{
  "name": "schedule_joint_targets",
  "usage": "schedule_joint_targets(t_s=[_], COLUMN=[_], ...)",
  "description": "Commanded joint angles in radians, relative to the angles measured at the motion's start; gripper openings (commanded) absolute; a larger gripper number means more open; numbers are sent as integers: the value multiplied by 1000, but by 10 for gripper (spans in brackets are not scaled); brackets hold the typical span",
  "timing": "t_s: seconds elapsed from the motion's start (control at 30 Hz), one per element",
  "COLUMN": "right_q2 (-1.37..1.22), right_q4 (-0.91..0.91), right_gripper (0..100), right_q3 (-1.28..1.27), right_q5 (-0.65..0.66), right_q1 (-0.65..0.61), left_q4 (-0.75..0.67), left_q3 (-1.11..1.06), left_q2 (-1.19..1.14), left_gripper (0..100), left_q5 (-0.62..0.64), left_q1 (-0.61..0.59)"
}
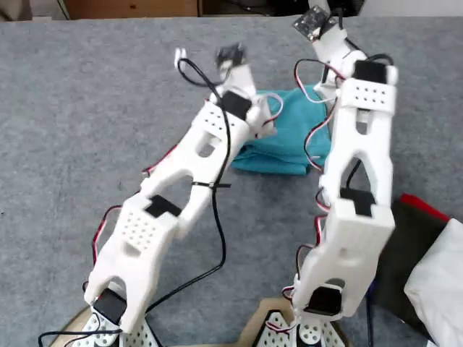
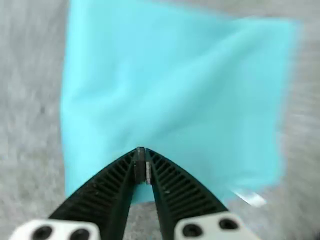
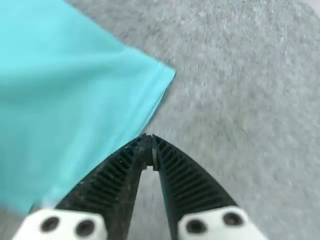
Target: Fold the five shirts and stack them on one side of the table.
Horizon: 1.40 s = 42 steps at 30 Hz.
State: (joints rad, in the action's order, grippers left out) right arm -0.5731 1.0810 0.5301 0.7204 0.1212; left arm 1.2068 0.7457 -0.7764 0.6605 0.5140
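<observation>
Roughly square teal shirt (image 1: 286,134), flat.

White plastic arms (image 1: 137,231), black servos (image 1: 235,103), black and red cables (image 1: 215,210); black ribbed end effector fingers (image 2: 170,185), white screw mounts (image 2: 200,230).

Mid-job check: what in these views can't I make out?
Teal shirt, high view: both arms cover much of it, so its folds are unreadable.
Dark garment and white cloth, high view: cut off by the right edge; count unclear.
Shirt's edges, left wrist view: blurred.
</observation>
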Motion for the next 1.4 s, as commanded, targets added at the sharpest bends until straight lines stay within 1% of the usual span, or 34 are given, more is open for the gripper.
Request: schedule_joint_targets(t_s=[0.0,0.13,0.27,0.5,0.7,0.8,0.87,0.97,1.07,1.2,1.37], right_q2=[-124,-297,-432,-476,-479,-423,-397,-366,-321,-222,-101], right_q4=[-115,-129,-52,285,597,697,709,709,709,709,703], right_gripper=[5,5,5,5,5,5,5,5,5,5,5], right_q3=[81,194,351,748,1141,1129,1106,1092,1012,814,490], right_q5=[-11,-15,-12,-11,17,14,-6,-48,-64,-104,-103], right_q1=[15,25,59,50,25,22,31,51,56,45,5], left_q4=[3,46,140,146,229,250,238,120,31,-34,-115], left_q3=[28,74,129,150,370,526,595,591,586,589,583], left_q2=[-67,-156,-173,-166,-125,-131,-137,-179,-223,-280,-325], left_gripper=[19,19,19,19,19,19,19,19,19,19,19], left_q5=[49,31,14,-20,-64,-109,-127,-147,-153,-155,-155], left_q1=[40,40,38,-28,-44,-52,-75,-112,-150,-161,-137])
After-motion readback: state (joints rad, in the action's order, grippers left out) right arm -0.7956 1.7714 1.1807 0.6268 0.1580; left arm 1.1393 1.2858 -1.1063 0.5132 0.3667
